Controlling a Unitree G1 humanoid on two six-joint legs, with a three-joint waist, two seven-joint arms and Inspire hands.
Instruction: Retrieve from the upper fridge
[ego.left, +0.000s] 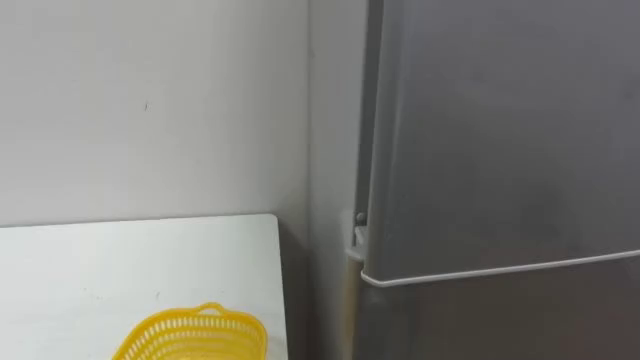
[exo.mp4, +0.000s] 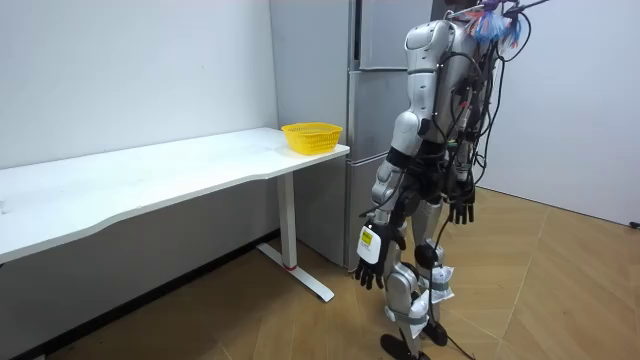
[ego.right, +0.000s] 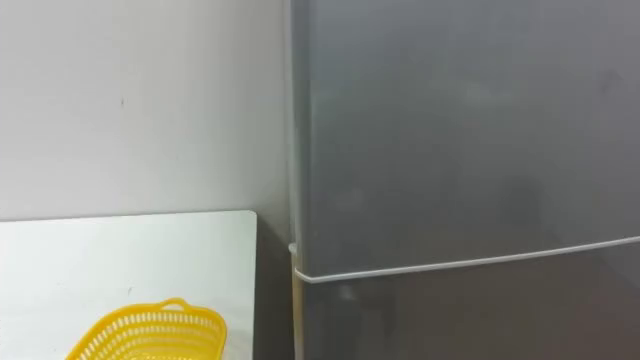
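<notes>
Left hand (exo.mp4: 370, 265) and right hand (exo.mp4: 461, 211) hang low at the robot's sides, fingers loose and pointing down, holding nothing. Fridge (exo.mp4: 375, 120) is just ahead of both hands. Its upper door (ego.left: 500, 140) is closed, well above them, contents hidden. Yellow basket (ego.left: 190, 335) sits on table (ego.left: 140, 260), off the left hand's side, near the fridge. Can't tell what's in it.
</notes>
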